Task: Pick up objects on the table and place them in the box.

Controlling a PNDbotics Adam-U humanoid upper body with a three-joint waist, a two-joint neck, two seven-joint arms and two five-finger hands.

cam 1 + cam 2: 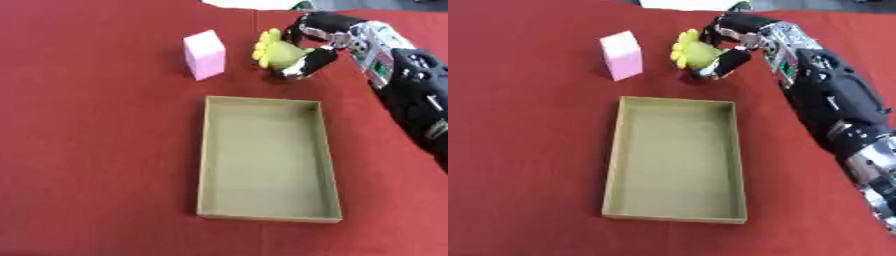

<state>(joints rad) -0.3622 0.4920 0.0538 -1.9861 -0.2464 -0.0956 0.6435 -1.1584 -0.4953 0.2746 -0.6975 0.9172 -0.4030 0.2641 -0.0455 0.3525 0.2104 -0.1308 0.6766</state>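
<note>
My right hand (pixel 313 46) reaches in from the right at the far side of the table, its fingers and thumb curled round a yellow-green toy with petal-like lobes (pixel 273 50). The toy sits just beyond the far edge of the open cardboard box (pixel 204 150), which has nothing in it. A pink block (pixel 205 54) stands upright on the red cloth to the left of the toy, a short gap away. My left hand shows in neither view.
A red cloth (pixel 87 150) covers the whole table. My right forearm (pixel 833 105) runs along the right side, past the box's right wall. A pale strip (pixel 249 4) shows at the table's far edge.
</note>
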